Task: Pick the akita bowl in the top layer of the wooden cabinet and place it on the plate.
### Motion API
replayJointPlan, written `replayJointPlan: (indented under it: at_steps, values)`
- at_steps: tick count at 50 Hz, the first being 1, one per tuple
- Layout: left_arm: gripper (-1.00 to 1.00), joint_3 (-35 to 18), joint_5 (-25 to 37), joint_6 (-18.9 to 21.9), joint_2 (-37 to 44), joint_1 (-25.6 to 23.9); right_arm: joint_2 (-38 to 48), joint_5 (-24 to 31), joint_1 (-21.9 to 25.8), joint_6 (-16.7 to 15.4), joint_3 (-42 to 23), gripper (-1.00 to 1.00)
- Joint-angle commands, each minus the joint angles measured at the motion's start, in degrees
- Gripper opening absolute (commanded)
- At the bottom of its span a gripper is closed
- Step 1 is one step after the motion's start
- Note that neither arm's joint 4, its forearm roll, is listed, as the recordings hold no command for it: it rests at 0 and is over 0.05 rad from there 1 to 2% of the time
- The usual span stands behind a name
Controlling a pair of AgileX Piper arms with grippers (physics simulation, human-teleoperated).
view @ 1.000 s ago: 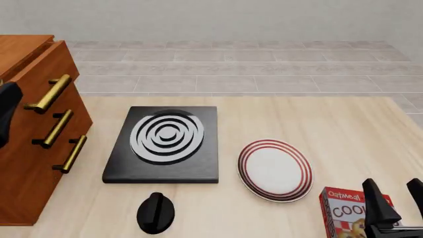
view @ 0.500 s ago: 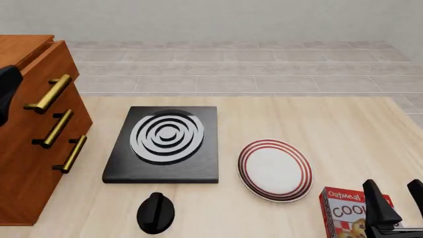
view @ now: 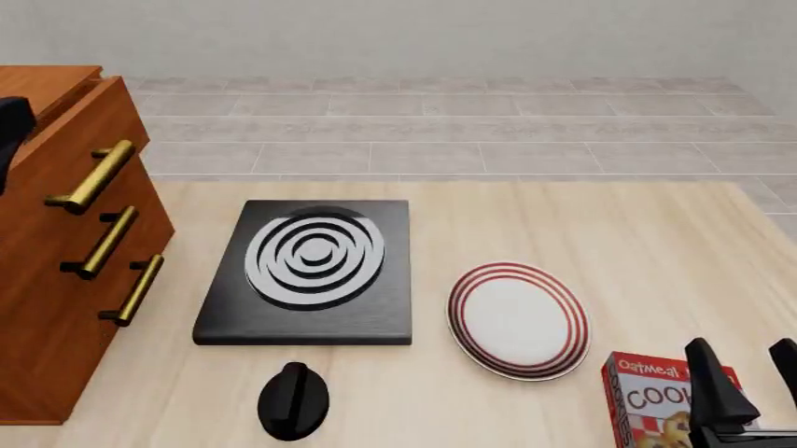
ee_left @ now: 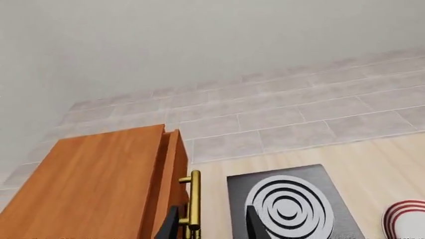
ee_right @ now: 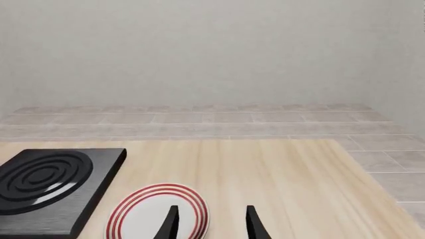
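The wooden cabinet [view: 50, 308] stands at the table's left edge with all three drawers shut. Its top layer [view: 88, 131] carries a brass handle [view: 90, 177]. The akita bowl is hidden. In the left wrist view my left gripper [ee_left: 210, 226] is open, its fingertips either side of the top brass handle [ee_left: 194, 199] and short of it. Only a dark part of the left arm [view: 10, 131] shows in the front view. The red-ringed plate [view: 517, 319] lies right of centre. My right gripper [view: 748, 369] hovers open near the front right corner, pointing toward the back of the table.
A black square stove [view: 312, 271] with white rings sits between cabinet and plate. In front of it stands a black knob-like object [view: 294, 401]. An oatmeal cookie box [view: 648, 401] stands beside the right gripper. The table ends at a tiled floor behind.
The left arm's dark part has moved up and further left along the cabinet's top edge. The right gripper has dropped slightly. Nothing else has moved.
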Motion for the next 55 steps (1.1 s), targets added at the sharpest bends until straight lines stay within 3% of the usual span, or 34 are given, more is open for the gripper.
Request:
replayJointPlan:
  at_steps: [1,20,32,39,55]
  values:
    - [1.0,-1.9,2.3,0.6,2.1,1.3,-0.2,0.1,-0.1,0.2,0.0,1.0]
    - [1.0,-4.2,7.5,-0.1,6.0,2.8,-0.1,-0.2,-0.2,0.5,-0.1,1.0]
    - [1.0,-6.5,10.5,2.0,7.6,4.8,-0.2,-0.2,0.0,0.8,-0.1,1.0]
    - [1.0,-7.5,13.4,-0.3,8.9,4.1,-0.2,-0.2,0.1,0.8,-0.1,1.0]
    - [1.0,-7.7,14.8,4.0,11.1,9.7,-0.1,0.1,0.1,0.8,-0.2,1.0]
